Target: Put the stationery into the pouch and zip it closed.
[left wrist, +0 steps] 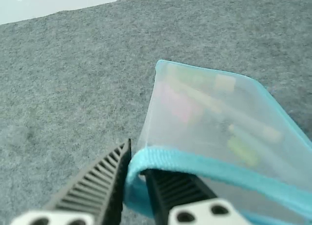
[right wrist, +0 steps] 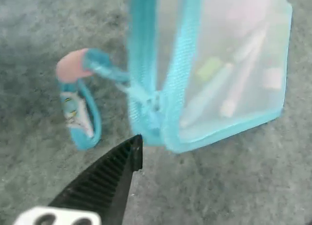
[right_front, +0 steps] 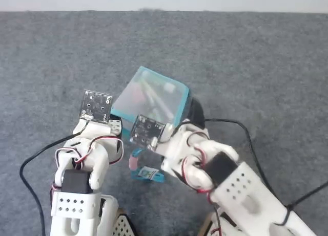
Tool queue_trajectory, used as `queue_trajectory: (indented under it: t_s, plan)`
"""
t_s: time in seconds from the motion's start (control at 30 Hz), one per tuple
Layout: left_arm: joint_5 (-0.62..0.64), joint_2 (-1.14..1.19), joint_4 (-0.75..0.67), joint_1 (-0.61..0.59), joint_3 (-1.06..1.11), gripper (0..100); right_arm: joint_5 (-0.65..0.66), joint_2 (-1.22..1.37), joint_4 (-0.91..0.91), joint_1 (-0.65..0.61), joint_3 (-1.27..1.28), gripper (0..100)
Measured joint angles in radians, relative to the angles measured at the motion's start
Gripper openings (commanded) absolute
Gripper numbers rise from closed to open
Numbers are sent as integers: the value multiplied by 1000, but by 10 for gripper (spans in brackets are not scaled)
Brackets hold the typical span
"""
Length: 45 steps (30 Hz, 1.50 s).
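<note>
The translucent pouch [right_front: 151, 98] with teal edging stands tilted up off the grey mat, and pens and other stationery [left wrist: 209, 105] show through its side. My left gripper [left wrist: 134, 178] is shut on the pouch's teal edge near one corner. The zip slider [right wrist: 146, 102] sits at the pouch's near end, and the two teal tapes [right wrist: 187, 49] stand apart beyond it. A teal strap with a pink tab [right wrist: 73, 69] hangs from the slider and lies on the mat. My right gripper [right_front: 158, 148] is open, and its black finger [right wrist: 114, 171] points at the slider from just short of it.
Grey carpet-like mat [right_front: 266, 67] covers the table on all sides. A black cable [right_front: 241, 128] runs along the right arm, and another loops at the left [right_front: 31, 164]. The two arms stand close together at the pouch's near edge.
</note>
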Motion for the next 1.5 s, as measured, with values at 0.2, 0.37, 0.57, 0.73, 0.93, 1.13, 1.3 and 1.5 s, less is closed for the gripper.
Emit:
queue_trajectory:
  t_s: [0.2, 0.37, 0.57, 0.73, 0.93, 1.13, 1.3, 1.5]
  plan:
    - [0, 0, 0, 2, 0, 12, 2, -233, 141, -41, -11, 548]
    - [0, 0, 0, 2, 0, 12, 2, -270, 149, -97, 15, 548]
    - [0, 0, 0, 2, 0, 12, 28, -172, 81, -100, 15, 548]
    - [0, 0, 0, 2, 0, 12, 49, -86, 14, -98, 15, 460]
    - [0, 0, 0, 2, 0, 12, 54, 5, -57, -83, 15, 182]
    - [0, 0, 0, 2, 0, 12, 52, 12, -106, -15, 15, 197]
    - [0, 0, 0, 2, 0, 12, 54, 17, -110, -15, 15, 154]
    - [0, 0, 0, -5, 0, 12, 54, 17, -180, -14, 51, 50]
